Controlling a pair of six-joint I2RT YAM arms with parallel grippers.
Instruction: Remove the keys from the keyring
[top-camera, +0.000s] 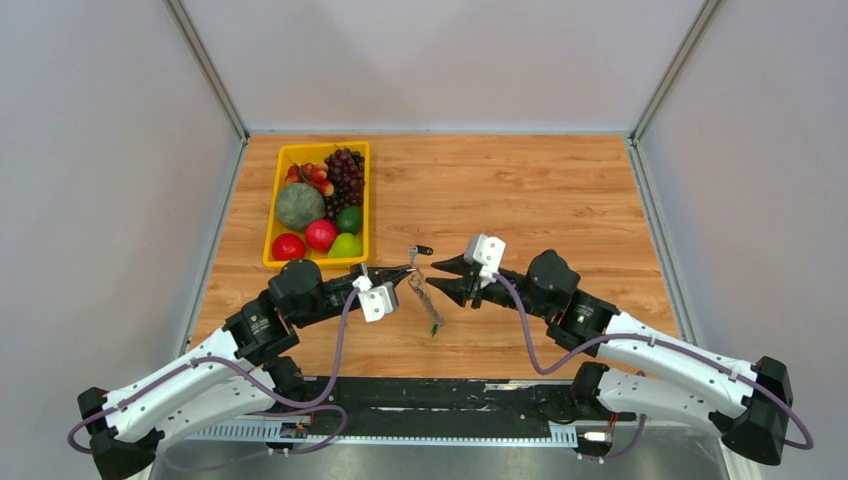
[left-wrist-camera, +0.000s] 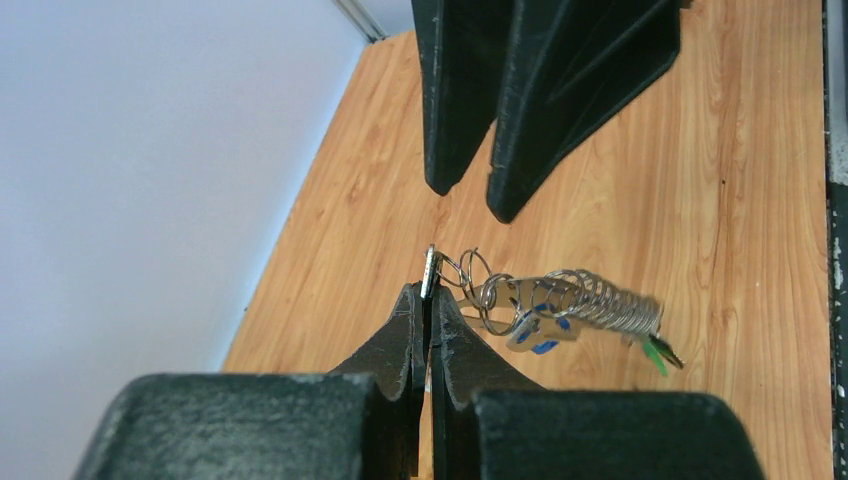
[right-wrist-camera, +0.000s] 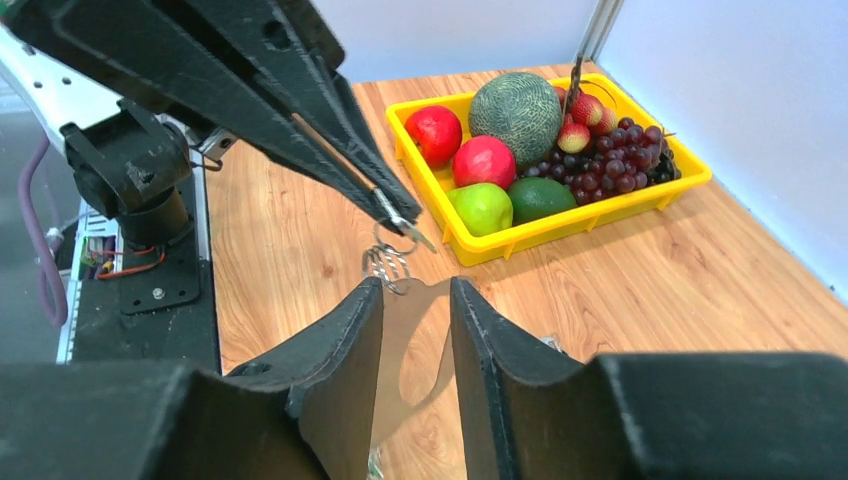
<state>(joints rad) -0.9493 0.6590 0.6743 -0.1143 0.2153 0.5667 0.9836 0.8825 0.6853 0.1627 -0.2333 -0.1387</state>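
Left gripper (top-camera: 400, 271) in the top view: fingers pinched shut on the upper end of the keyring (top-camera: 426, 300). The ring runs from the tips toward the near table edge, with a green-headed key (top-camera: 436, 326) at its low end. A black-headed key (top-camera: 421, 250) sits just beyond the tips; can't tell if it's on the ring. Right gripper (top-camera: 443, 278) faces the left one with its fingers spread, just beside the keyring and not touching it. A yellow tray (top-camera: 269, 215) of fruit sits well apart at the table's left rear.

Left wrist: both fingers are pressed together on a thin metal piece at the tips. The keyring coil (left-wrist-camera: 600, 297) trails off to the right, slightly blurred. Blue-headed keys (left-wrist-camera: 535, 332) sit under the coil, and the green-headed key (left-wrist-camera: 655, 353) is at its far end. Right gripper (left-wrist-camera: 470, 205) is opposite, with a gap between its fingers.

Right wrist: right gripper (right-wrist-camera: 415, 290) is open with nothing between the fingers. Small split rings (right-wrist-camera: 385, 262) hang from the left gripper's tip, just ahead of the gap. The tray (right-wrist-camera: 560, 228) is behind.
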